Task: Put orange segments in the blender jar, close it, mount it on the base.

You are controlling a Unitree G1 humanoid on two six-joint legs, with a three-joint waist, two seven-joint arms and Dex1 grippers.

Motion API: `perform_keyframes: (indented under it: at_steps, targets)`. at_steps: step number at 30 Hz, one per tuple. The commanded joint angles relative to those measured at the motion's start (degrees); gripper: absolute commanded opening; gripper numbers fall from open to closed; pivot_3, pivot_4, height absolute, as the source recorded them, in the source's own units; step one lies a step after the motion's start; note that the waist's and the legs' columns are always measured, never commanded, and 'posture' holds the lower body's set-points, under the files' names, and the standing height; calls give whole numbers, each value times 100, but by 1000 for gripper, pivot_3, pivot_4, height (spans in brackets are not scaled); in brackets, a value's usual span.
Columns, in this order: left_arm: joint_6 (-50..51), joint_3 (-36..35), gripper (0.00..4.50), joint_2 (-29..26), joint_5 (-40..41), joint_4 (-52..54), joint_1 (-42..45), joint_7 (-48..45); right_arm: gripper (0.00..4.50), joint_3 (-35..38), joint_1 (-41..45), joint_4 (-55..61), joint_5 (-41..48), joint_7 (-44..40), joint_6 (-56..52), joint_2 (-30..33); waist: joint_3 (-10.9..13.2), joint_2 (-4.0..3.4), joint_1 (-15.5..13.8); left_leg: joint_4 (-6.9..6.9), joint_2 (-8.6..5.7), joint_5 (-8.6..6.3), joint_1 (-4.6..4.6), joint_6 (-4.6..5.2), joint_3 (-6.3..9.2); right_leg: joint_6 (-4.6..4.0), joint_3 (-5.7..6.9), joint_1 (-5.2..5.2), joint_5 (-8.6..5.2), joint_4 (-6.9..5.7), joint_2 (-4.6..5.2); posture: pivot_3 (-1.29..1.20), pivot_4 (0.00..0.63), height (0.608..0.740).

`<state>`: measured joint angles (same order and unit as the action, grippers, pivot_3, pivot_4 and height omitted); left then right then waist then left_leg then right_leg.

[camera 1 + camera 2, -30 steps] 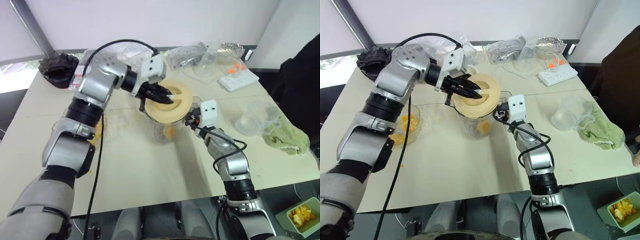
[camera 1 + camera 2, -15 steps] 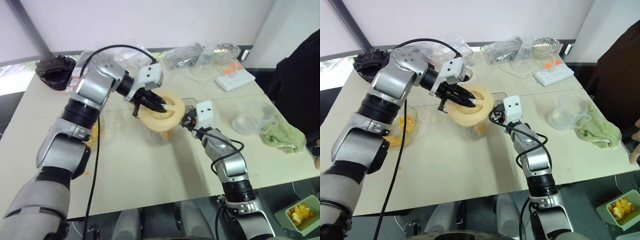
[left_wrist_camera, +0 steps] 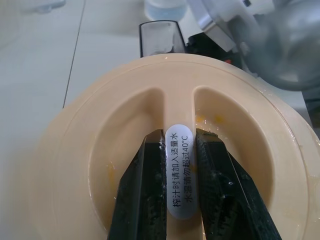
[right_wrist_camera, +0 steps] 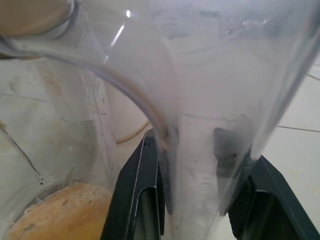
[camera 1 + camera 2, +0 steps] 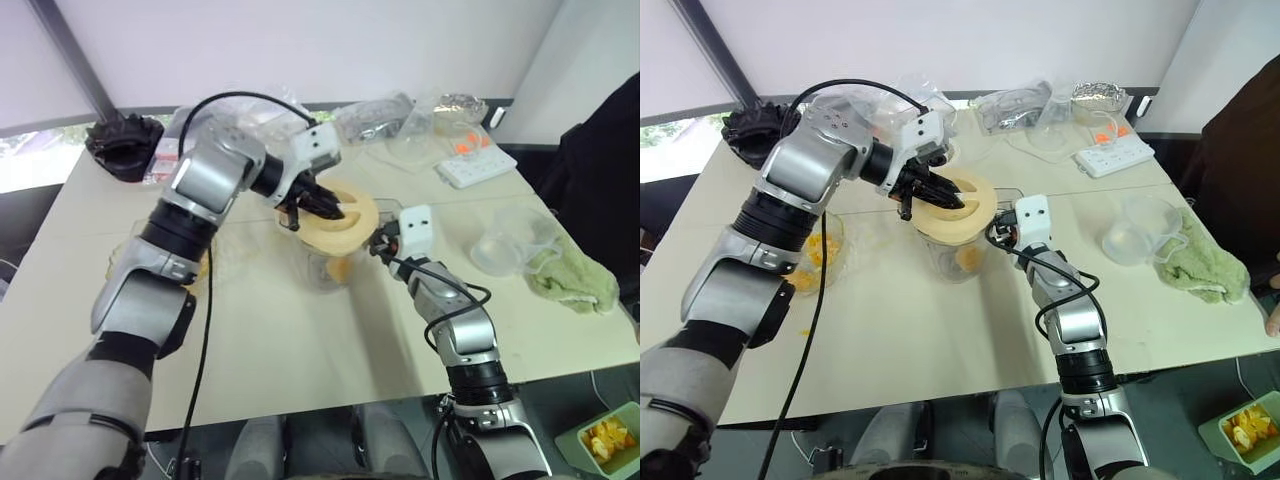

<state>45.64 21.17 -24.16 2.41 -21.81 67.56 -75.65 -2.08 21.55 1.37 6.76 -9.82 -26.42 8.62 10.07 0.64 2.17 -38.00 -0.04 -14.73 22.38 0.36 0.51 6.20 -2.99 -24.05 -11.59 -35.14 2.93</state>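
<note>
Mid-table from the head views: left gripper (image 5: 940, 192) pinching cream lid (image 5: 975, 212) atop blender jar (image 5: 958, 258), orange segments (image 5: 968, 256) inside.
Up close, left wrist: fingers (image 3: 142, 192) clamping lid ridge; sticker (image 3: 180, 175) reading "榨汁时请加入适量水 水温请勿超过40°C".
Right wrist: right gripper (image 4: 192, 200) closed around clear jar handle (image 4: 197, 150).

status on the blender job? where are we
Done: orange segments sit in the blender jar. In hand: left gripper pinches the lid by its ridge, level on the jar's mouth; right gripper clamps the jar's handle. Left: seat lid, mount jar on base.
</note>
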Motion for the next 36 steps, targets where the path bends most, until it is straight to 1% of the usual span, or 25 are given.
perform_keyframes:
  at_steps: [1, 9, 11, 17, 19, 20, 22, 23, 24, 27, 30, 31, 32, 36]
  targets:
    - [647, 451, 248, -77, -468, -531, -449, 622, 1012, 4, 101, 402, -26, -92, 311, 26, -4, -6, 0, 0, 0, 0, -1, 0, 0, -3, 0, 1, -3, 0, 0, 0, 150, 740]
    - [1003, 441, 248, -144, -349, -363, -430, 773, 1012, -8, 158, 284, -67, -131, 411, 30, -7, -7, -3, 0, -1, 0, -1, 0, 1, -1, 0, 2, -7, 0, 2, 0, 150, 740]
    - [1229, 338, 248, -106, -272, -365, -372, 864, 1012, -17, 175, 255, -69, -134, 429, 21, -7, -7, -1, 0, -1, 0, -1, 0, 1, -1, 0, 2, -7, 0, 2, 0, 150, 740]
    - [1078, 97, 248, -149, -54, -157, -334, 897, 1012, -19, 198, 186, -71, -180, 482, 43, -7, -8, 3, 1, -1, 0, -1, 0, 2, -2, 0, 1, -8, 2, 3, 0, 150, 740]
    - [1111, 29, 1291, -179, 35, -61, -282, 852, 951, -38, 202, 166, -89, -220, 510, 51, -7, -8, 8, 1, 0, 0, 0, -1, 2, -1, 0, 1, -9, 2, 4, 0, 150, 740]
    - [1124, -11, 1612, -188, 85, -7, -260, 844, 951, -50, 202, 162, -101, -235, 522, 50, -1, -4, 22, 1, -1, 0, 0, -1, 2, -1, 0, 0, -9, 2, 4, 0, 150, 740]
    - [1161, -94, 2511, -194, 208, 102, -232, 842, 951, -55, 209, 146, -107, -247, 537, 44, -2, -5, 26, 2, 0, 0, 10, -1, 2, -1, -1, -14, -8, 1, 2, 0, 150, 740]
    - [1123, -197, 3039, -168, 277, 160, -230, 893, 951, -59, 215, 130, -108, -249, 548, 42, -2, -4, 23, 2, 0, 0, 9, 0, 1, -1, -1, -14, -8, 0, 3, 0, 150, 740]
    - [1232, -460, 3524, -87, 464, 212, -164, 948, 951, -66, 217, 117, -106, -249, 555, 33, -1, -4, 21, 3, 0, 0, 10, -1, 1, -1, -1, -15, -8, 0, 3, 0, 150, 740]
    - [1347, -1039, 3524, 54, 901, 333, -41, 1090, 951, -92, 204, 103, -107, -246, 570, 11, 6, -4, 28, 5, 0, 0, 15, -1, -1, 0, -3, -21, -9, 1, 4, 0, 150, 740]
    - [1322, -1820, 3524, 197, 1396, 345, 139, 1388, 951, -116, 150, 77, -116, -245, 597, -7, 18, -2, 35, 4, 0, 0, 42, 0, 0, 0, -2, -49, -5, -2, 3, 0, 150, 740]
    - [1394, -2091, 3524, 239, 1576, 337, 205, 1513, 951, -114, 130, 73, -118, -244, 600, -9, 20, 0, 36, 4, 0, 0, 54, -1, 0, -15, -2, -60, 7, -3, 2, 0, 150, 740]
    - [1447, -2262, 3524, 271, 1704, 336, 243, 1615, 951, -107, 120, 67, -118, -249, 606, -6, 24, 3, 44, 4, 0, 0, 63, -1, 1, -5, -1, -69, 12, -3, 2, 0, 150, 740]
    - [1643, -3071, 3524, 241, 2233, 655, 299, 2121, 951, -23, 87, 122, -83, -238, 551, 13, 26, 2, 50, 4, 1, 0, 93, -1, 0, 6, -2, -105, 19, -10, -1, 0, 150, 740]
